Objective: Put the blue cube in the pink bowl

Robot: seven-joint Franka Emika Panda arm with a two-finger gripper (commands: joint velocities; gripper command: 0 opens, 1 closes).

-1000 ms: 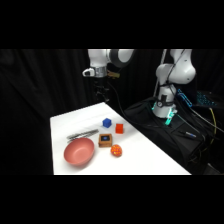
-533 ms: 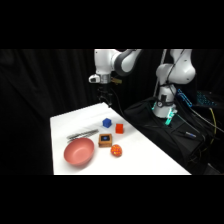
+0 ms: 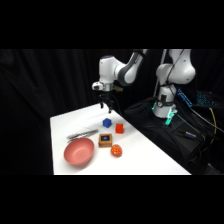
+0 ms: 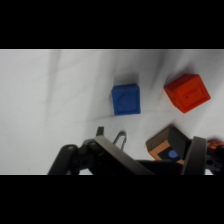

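A: Above the far part of the white surface, the hand hangs in the air, holding nothing. It is wide open.

B: And the blue cube?

A: On the surface just below and in front of the hand, apart from it. In the wrist view the blue cube sits flat, its edges turned only slightly from the picture's edges. Being a cube, it has no long axis to speak of.

B: What lies around it?

A: The red cube just beside it, more skewed in the wrist view. Nearer the camera stands the brown block with a blue top mark, then an orange ball. The metal tongs lie left of the block. The pink bowl sits at the near left corner, upright, well apart from the blue cube.
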